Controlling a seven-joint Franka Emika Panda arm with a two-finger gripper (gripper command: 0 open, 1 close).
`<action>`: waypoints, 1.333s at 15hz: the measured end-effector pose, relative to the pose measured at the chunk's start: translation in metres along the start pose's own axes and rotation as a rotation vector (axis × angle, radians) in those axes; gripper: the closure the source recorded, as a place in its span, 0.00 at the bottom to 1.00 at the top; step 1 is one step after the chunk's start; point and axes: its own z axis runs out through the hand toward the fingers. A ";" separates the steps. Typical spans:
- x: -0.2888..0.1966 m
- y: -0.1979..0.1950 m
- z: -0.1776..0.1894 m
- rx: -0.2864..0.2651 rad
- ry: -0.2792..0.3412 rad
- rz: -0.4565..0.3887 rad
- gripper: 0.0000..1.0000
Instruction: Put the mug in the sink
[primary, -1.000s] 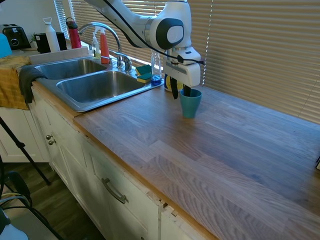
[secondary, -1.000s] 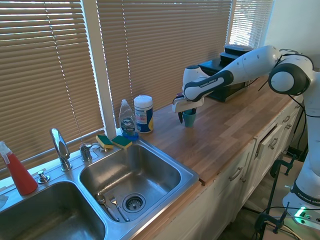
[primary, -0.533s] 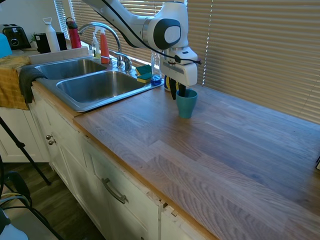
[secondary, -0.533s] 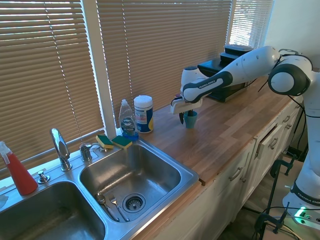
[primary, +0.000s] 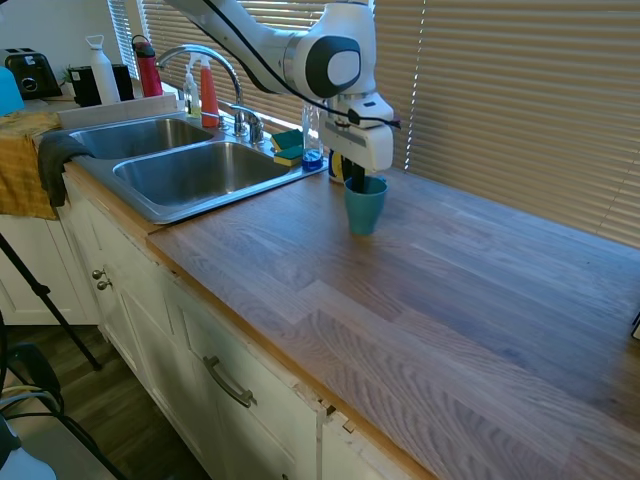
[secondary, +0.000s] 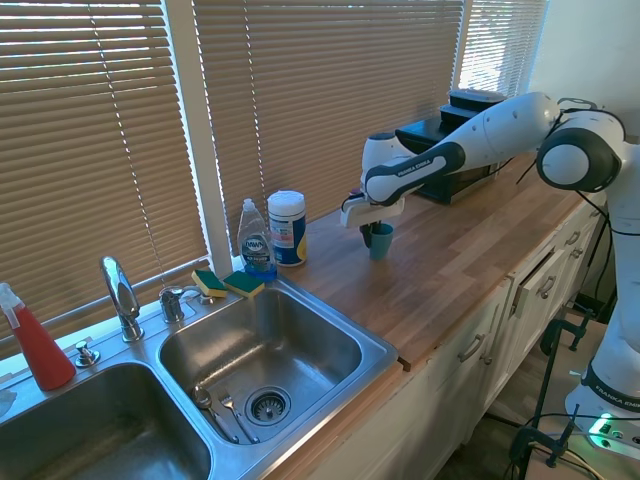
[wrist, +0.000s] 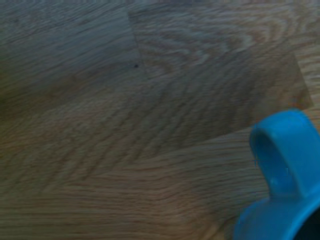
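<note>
The mug (primary: 365, 207) is a small teal-blue cup over the wooden counter, right of the sink (primary: 160, 212). My gripper (primary: 358, 187) is shut on the mug's rim, with one finger inside the cup and one outside. From the other side, the mug (secondary: 380, 241) hangs under the gripper (secondary: 372, 234), well right of the sink (secondary: 380, 350). I cannot tell whether its base touches the wood. Close up, the mug's blue handle (wrist: 284, 155) shows over wood grain.
A wipes canister (secondary: 287, 228), a soap bottle (secondary: 256, 240) and sponges (secondary: 228, 283) stand between mug and faucet (secondary: 120, 295). Cutlery (secondary: 225, 410) lies in the near basin. A red spray bottle (secondary: 35, 345) stands far left. A black appliance (secondary: 450, 130) sits behind the arm.
My gripper has moved the mug a short way along the counter toward the sink, and it has only now shut on the rim.
</note>
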 end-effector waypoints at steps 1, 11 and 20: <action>0.000 0.000 -0.001 0.003 0.001 0.000 1.00; -0.154 -0.017 -0.130 0.160 0.042 -0.209 1.00; -0.355 -0.097 -0.067 0.112 0.062 -0.469 1.00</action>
